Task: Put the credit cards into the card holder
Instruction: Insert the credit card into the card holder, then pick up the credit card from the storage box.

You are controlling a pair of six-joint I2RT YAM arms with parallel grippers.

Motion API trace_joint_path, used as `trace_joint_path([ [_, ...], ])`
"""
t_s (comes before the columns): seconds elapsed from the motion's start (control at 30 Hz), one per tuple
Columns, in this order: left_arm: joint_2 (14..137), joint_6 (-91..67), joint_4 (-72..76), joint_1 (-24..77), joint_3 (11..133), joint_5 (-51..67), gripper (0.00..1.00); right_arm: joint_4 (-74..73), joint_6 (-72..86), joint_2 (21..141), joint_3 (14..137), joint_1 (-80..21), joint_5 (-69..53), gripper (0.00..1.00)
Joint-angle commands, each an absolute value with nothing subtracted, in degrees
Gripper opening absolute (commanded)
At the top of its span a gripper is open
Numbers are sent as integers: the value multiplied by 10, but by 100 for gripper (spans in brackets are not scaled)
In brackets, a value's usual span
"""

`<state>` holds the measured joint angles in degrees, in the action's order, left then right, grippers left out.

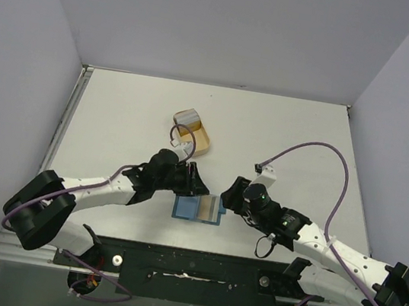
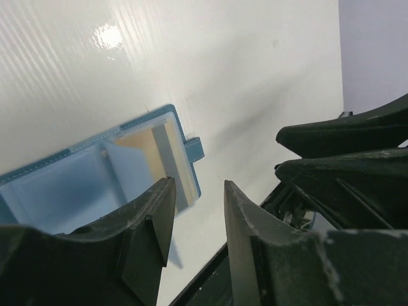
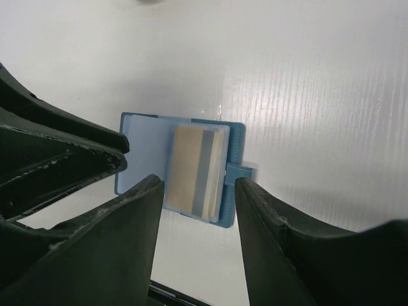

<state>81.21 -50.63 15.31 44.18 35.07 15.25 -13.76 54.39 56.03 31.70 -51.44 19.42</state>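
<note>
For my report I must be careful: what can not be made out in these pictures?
Top view: what lies in the tray, too small to tell.
Top view: card holder far edge, under the left claw.
Left wrist view: holder's left end, cut by the frame edge.
Right wrist view: number of credit cards pocketed; edges overlap.

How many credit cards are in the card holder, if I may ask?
1: a tan card in the card holder pocket beside the snap tab; more may hide beneath.

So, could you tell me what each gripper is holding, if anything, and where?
Nothing is held: the right gripper hangs open over the teal-blue folding card holder, the left gripper open at its edge.
</note>
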Motion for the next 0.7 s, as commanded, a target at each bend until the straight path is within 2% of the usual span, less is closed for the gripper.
trace_joint_path([
  [0.0, 762, -455, 80, 445, 399, 95, 35, -109, 535, 550, 311, -518, 195, 49],
  [0.27, 750, -416, -3, 443, 428, 50, 34, -92, 535, 549, 293, -519, 177, 50],
  [0.4, 757, -349, -97, 439, 492, -11, 35, -89, 532, 547, 291, -519, 170, 50],
  [0.57, 796, -226, -190, 418, 600, -75, 39, -89, 525, 541, 290, -519, 169, 50],
  [0.67, 829, -155, -217, 403, 665, -110, 47, -93, 517, 539, 294, -520, 172, 50],
])
